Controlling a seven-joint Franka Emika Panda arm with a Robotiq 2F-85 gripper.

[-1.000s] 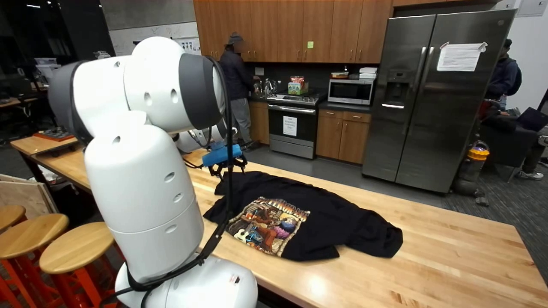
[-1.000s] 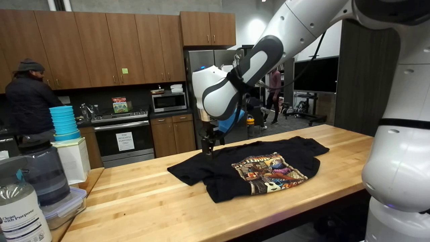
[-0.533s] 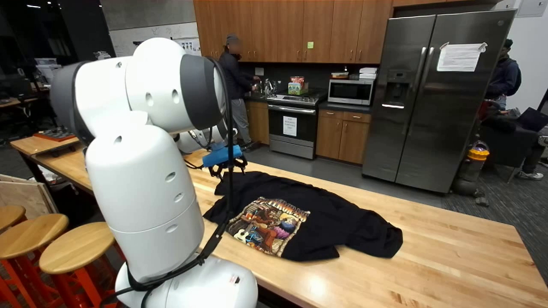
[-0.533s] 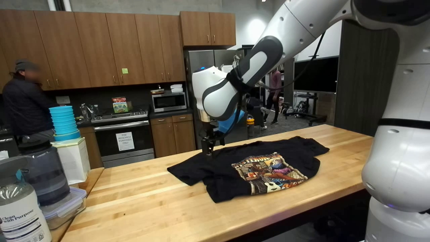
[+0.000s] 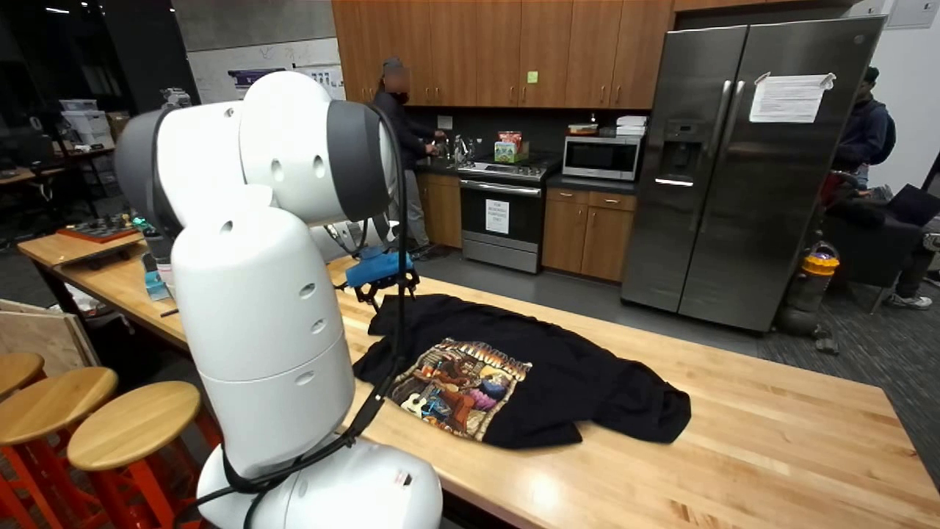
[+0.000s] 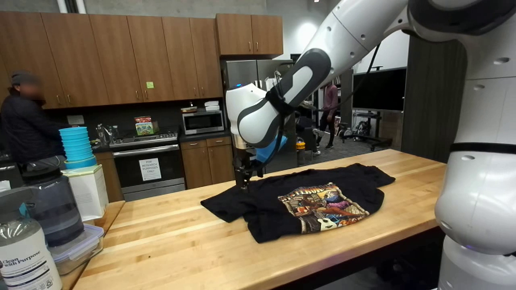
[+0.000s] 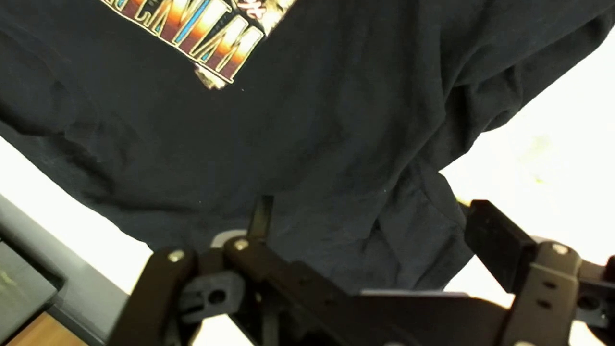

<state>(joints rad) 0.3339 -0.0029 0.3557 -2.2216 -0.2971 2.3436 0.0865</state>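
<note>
Brown wooden cabinets (image 5: 547, 55) hang across the background in both exterior views, and under them are a stove (image 5: 525, 220), a microwave (image 5: 601, 158) and, to the side, a dark metal refrigerator (image 5: 756, 206). Near the stove stands a person (image 5: 400, 128) who is dressed in dark clothes. The surface is a long table (image 5: 793, 441) of pale wood, put together from many narrow strips, and it reflects some light. On this table lies the black T-shirt (image 6: 266, 209), rather wrinkled, with its colourful printed picture (image 6: 324, 207) turned upwards.

The gripper (image 7: 375, 218) is at the far edge of the T-shirt, and its two fingers (image 7: 499, 245) are spread wide, with dark cloth seen between them. Whether they touch this cloth, I cannot tell.

Only the wrist view brings the folds and some letters (image 7: 202, 33) of the print so near, while the almost whole outline of the T-shirt is seen from outside. In an exterior view there are round stools (image 5: 136, 426) with orange-red legs, and a red board (image 5: 95, 232) at the far end of the table. In an exterior view there are also a stack of blue containers (image 6: 77, 147), a labelled bottle (image 6: 28, 253) and a large black screen (image 6: 379, 89); this screen appears only there.
</note>
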